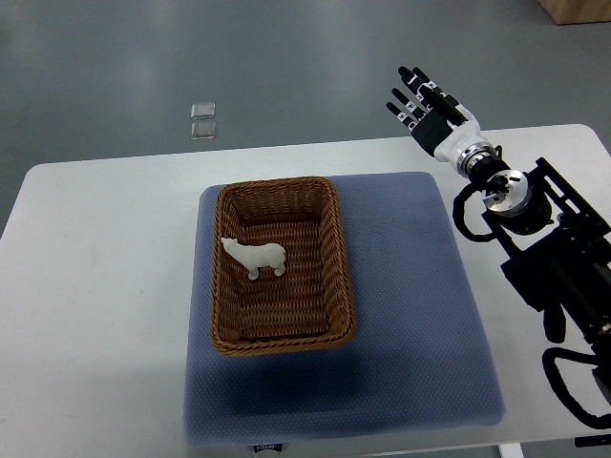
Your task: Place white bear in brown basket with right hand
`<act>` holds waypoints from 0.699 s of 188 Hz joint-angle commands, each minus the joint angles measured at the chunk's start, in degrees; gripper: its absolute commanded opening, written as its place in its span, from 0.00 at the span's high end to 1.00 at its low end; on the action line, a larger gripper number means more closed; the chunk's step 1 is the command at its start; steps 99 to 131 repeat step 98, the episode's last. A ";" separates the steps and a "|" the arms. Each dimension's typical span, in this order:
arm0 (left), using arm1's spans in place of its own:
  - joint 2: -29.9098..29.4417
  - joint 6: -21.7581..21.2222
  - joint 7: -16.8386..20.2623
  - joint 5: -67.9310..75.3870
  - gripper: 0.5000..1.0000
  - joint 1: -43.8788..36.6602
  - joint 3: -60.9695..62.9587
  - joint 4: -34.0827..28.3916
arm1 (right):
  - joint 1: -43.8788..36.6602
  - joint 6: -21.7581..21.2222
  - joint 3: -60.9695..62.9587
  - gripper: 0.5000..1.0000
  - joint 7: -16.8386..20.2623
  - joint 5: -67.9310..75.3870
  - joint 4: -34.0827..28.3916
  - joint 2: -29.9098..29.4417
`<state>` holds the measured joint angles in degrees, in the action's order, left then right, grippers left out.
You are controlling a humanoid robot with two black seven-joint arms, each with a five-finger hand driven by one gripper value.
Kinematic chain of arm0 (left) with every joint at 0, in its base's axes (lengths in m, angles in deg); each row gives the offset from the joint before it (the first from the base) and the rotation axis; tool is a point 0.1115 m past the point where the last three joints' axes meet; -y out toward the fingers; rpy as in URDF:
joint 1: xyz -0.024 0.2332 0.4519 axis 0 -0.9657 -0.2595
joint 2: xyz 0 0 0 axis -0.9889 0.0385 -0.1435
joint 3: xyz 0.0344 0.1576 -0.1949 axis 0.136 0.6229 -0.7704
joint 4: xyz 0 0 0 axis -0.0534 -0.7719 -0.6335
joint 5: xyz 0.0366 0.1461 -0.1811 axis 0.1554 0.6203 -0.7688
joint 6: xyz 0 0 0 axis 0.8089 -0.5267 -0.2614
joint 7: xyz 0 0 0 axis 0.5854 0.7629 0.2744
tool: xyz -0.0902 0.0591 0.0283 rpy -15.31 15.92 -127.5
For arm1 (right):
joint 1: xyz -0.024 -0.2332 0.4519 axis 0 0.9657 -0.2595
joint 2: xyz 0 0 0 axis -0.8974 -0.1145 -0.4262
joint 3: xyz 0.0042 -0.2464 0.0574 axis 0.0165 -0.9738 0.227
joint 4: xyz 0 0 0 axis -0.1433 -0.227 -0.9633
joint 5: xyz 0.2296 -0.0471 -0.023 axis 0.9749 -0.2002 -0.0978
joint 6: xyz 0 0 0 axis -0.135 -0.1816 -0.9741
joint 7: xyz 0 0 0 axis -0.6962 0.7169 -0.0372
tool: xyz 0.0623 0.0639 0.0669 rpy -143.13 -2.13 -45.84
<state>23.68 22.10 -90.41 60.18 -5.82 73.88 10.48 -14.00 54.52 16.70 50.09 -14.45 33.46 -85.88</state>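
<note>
A small white bear point(256, 256) lies on its side inside the brown wicker basket point(341, 267), toward the basket's left half. The basket stands on the left part of a blue-grey mat point(420, 315). My right hand point(423, 102) is raised past the table's far edge, well to the upper right of the basket. Its fingers are spread and hold nothing. The right arm point(544, 239) runs down along the picture's right side. No left arm shows.
The mat lies on a white table point(95, 286). Two small clear squares point(202, 122) lie on the grey floor beyond the table's far edge. A wooden corner point(578, 10) shows at the top right.
</note>
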 commanded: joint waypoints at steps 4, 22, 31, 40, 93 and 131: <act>0.00 -0.01 0.00 0.00 0.00 0.00 0.00 0.09 | -0.07 -0.19 0.13 0.14 -0.84 2.51 2.94 0.22; 0.00 -0.01 0.00 0.00 0.00 0.00 0.00 0.09 | 0.02 -0.46 0.13 0.14 -0.92 2.51 3.74 0.22; 0.00 -0.01 0.00 0.09 0.00 0.00 0.00 0.09 | 0.02 -0.98 0.22 0.14 -1.19 2.51 3.91 0.22; 0.00 -0.01 0.00 0.09 0.00 0.00 0.00 0.09 | 0.10 -1.86 0.22 0.14 -1.89 2.51 4.00 0.22; 0.00 -0.01 0.00 0.00 0.00 0.00 0.00 0.09 | 0.54 -6.25 0.13 0.14 -8.66 2.51 4.35 -0.31; 0.00 -0.01 0.00 0.00 0.00 0.00 0.00 0.09 | 0.46 -6.26 0.13 0.14 -9.01 2.51 4.62 -0.31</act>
